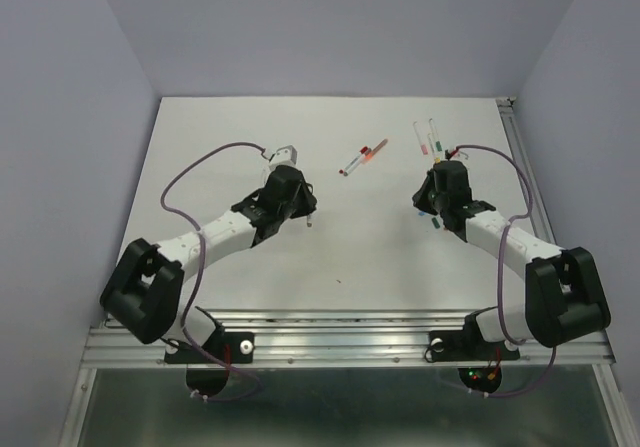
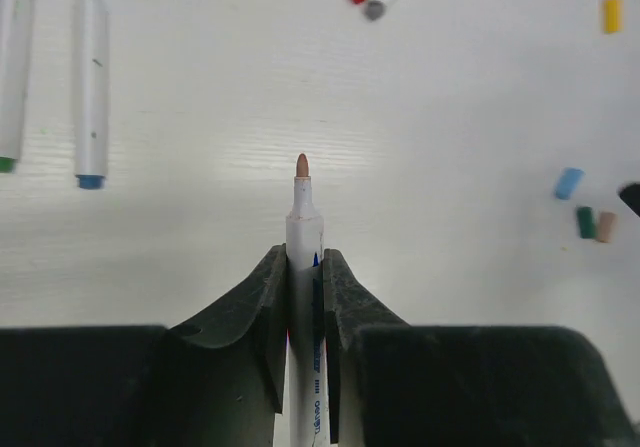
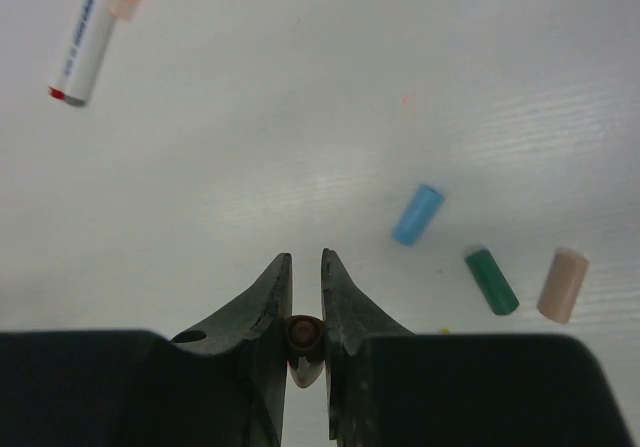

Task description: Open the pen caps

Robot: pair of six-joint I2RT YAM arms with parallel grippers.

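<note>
Uncapped pen (image 2: 304, 229), tan tip bare, stands mid-frame in the left wrist view. The left gripper (image 2: 305, 257) is clamped on its barrel. A brown cap (image 3: 303, 333) is pinched end-on in the right gripper (image 3: 305, 259), lower centre. Loose on the table (image 3: 250, 147), right side: blue cap (image 3: 417, 215), green cap (image 3: 491, 281), beige cap (image 3: 561, 285). Overhead, a pen pair (image 1: 362, 157) lies at top centre.

The surface (image 3: 250, 147) is plain white with a faint fine grain, and on it lie a light blue cap (image 3: 417, 214), a dark green cap (image 3: 491, 281) and a pale beige cap (image 3: 561, 285). The left gripper (image 2: 305, 259) is matte black around a white pen (image 2: 305, 229) with a tan-brown tip and blue lettering. The equally black right gripper (image 3: 303, 259) frames a brown cap (image 3: 303, 333).
</note>
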